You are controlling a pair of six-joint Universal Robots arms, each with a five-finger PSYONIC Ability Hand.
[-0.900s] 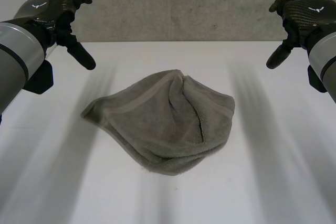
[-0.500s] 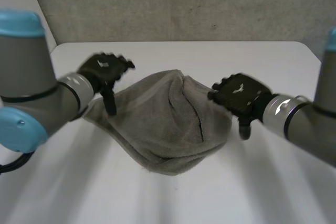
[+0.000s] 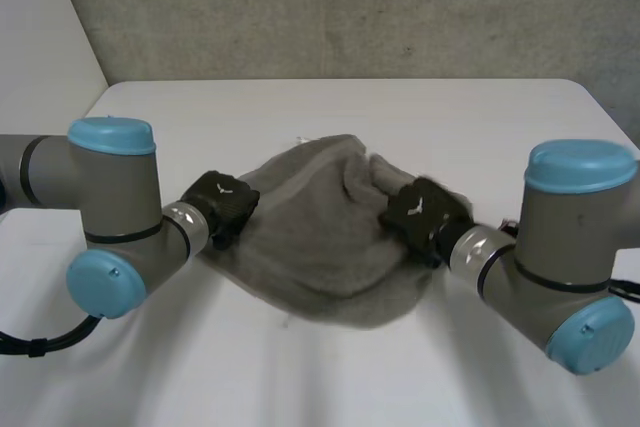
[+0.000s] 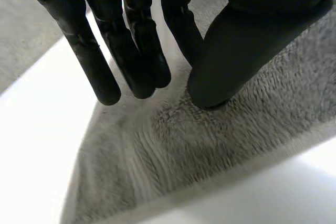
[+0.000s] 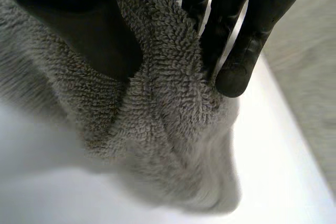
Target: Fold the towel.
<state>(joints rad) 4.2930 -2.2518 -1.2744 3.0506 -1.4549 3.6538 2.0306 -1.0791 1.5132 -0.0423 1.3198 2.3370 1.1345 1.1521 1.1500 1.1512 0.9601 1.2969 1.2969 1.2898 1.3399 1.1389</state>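
1. Currently, the right hand (image 3: 420, 209) pinches a raised fold of the towel (image 3: 310, 222), at its right edge, between thumb and fingers.
2. Opposite, the left hand (image 3: 222, 199) pinches the towel near its left corner between thumb and fingers.
3. Towel lies crumpled, centred on the white table (image 3: 350, 102).

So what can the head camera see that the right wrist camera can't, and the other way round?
Head view: the left arm, the left hand at the towel's left edge, and the crumpled towel from edge to edge. Right wrist view: up close, a towel ridge pinched between thumb and fingers. Both: the right hand, the towel and the white table.
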